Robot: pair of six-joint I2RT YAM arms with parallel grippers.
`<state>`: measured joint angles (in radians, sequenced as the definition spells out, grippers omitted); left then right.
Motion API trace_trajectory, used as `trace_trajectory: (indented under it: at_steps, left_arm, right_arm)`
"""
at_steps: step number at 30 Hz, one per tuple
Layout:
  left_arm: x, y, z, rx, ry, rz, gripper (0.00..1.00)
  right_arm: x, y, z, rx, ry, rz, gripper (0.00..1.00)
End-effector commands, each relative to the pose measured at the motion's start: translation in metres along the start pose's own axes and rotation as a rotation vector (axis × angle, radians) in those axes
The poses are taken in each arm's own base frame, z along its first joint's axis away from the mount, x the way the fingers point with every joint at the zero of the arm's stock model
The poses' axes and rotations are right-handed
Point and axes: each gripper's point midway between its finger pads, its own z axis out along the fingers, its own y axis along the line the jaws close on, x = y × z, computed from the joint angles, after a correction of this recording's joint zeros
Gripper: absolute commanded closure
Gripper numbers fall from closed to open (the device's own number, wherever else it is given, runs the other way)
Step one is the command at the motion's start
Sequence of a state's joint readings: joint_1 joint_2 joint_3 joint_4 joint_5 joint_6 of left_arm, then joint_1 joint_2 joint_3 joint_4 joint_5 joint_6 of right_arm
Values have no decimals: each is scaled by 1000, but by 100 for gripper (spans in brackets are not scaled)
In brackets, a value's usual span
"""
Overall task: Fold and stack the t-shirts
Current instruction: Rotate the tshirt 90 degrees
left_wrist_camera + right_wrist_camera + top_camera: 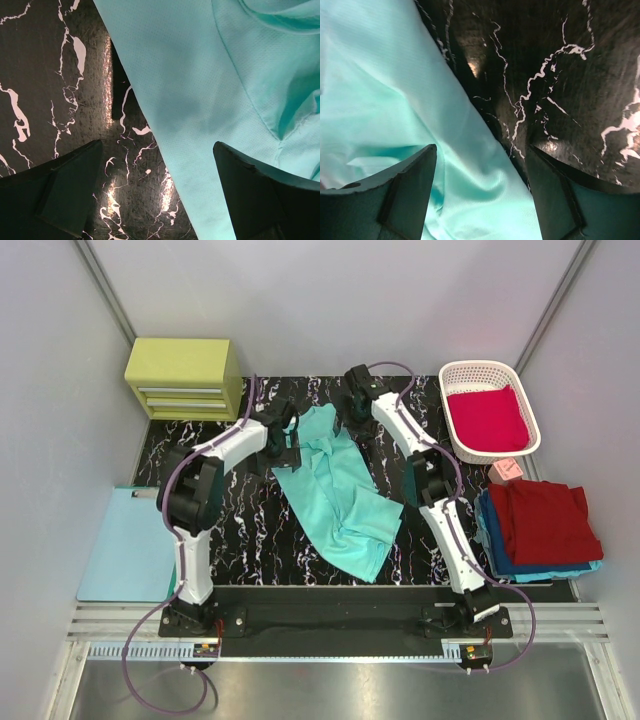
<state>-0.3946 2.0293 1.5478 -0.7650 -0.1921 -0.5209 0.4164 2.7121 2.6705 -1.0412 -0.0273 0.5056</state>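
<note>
A mint-teal t-shirt (341, 496) lies loosely spread along the black marbled table (250, 540), running from the far middle toward the near right. My left gripper (290, 447) is open over the shirt's far left edge; the cloth edge (200, 125) runs between its fingers. My right gripper (352, 412) is open over the shirt's far right edge (410, 115), holding nothing. A dark red t-shirt (541, 520) lies folded on top of a blue one (500, 558) at the right. A crimson t-shirt (488, 416) fills the white basket (452, 375).
A yellow-green drawer box (184, 378) stands at the back left. A pale blue clipboard (128, 545) lies on the table's left side. A small pink object (507, 469) sits beside the basket. Walls close in the back and sides.
</note>
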Motion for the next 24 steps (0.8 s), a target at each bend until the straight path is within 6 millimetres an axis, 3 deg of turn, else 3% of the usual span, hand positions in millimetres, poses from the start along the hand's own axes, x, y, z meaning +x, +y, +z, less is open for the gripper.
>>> trace_trajectory:
  at_steps: [1,5,6,10,12,13,15,16,19,24]
  left_arm:
    - [-5,-3,4,1,-5,-8,3]
    - [-5,-6,7,6,5,1,4]
    - [-6,-6,11,3,12,4,4]
    - [-11,-15,18,25,29,35,9]
    - [-18,-20,24,36,41,50,18]
    - [-19,-25,26,54,50,57,23]
    - [-26,-33,31,78,53,70,36]
    - [-29,-38,32,92,53,75,40]
    - [-42,-50,37,126,44,91,54]
    - [-70,-65,45,139,12,145,56]
  right_arm:
    - [11,3,9,-17,31,-13,23]
    - [17,-7,15,8,55,-12,30]
    - [17,-9,15,15,54,-11,41]
    - [20,-26,18,71,62,0,66]
    - [17,-36,16,109,49,4,74]
    - [19,-41,17,126,55,5,83]
    - [16,-53,13,163,48,6,91]
    - [16,-57,12,175,47,8,100]
    - [13,-71,6,215,42,24,100]
    - [8,-99,-3,280,32,78,100]
